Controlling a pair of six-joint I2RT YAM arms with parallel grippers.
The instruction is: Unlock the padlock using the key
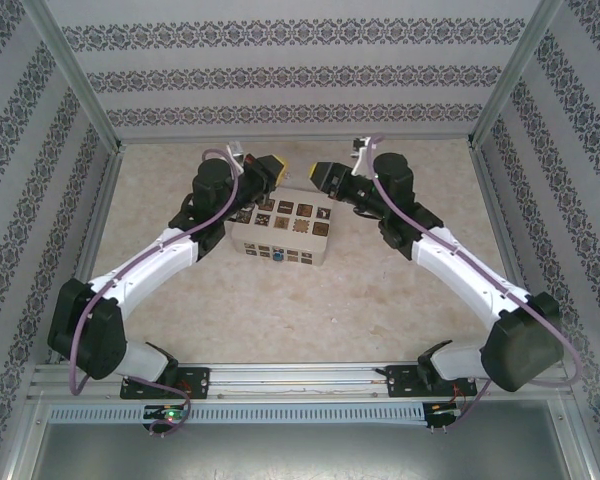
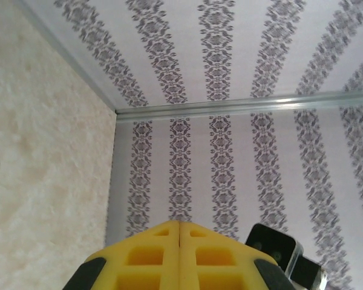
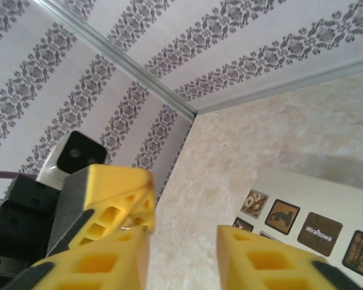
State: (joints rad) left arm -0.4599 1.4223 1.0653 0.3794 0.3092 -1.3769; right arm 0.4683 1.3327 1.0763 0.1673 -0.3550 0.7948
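Top external: arms angled inward near box (image 1: 246,240); left gripper (image 1: 280,166) closed, right gripper (image 1: 318,173) parted.

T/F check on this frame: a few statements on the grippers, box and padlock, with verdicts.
1. The left gripper is shut. True.
2. The right gripper is shut too. False: its fingers stand apart.
3. The box has brown tiles on top. True.
4. The right gripper holds the padlock. False: the padlock is at the box's near side.
5. Both grippers lie by the arm bases. False: they face each other by the box's far edge.
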